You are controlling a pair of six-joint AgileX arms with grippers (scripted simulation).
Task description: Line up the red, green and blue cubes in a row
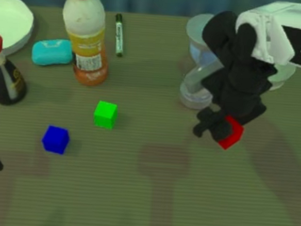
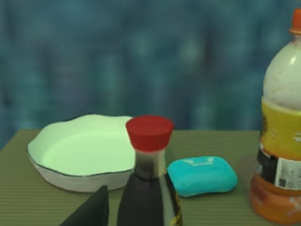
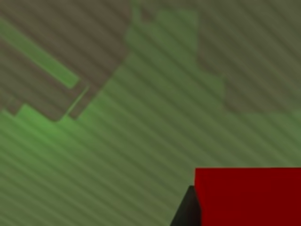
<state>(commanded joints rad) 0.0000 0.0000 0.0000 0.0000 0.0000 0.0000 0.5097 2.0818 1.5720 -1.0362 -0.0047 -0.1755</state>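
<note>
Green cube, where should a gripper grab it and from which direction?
Come straight down on the green cube and close the fingers on two opposite side faces. It sits flat, turned slightly, with open table all around; the blue cube lies well clear.

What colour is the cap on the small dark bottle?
Red. The cap of the dark bottle shows best in the left wrist view.

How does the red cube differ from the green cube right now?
The red cube sits right of centre, held in the right gripper and partly hidden by it; the green cube stands free left of centre, nothing near it. The red cube lies turned on the diagonal; the green one is nearly square to the table edges. Both are plain cubes of like size.
</note>
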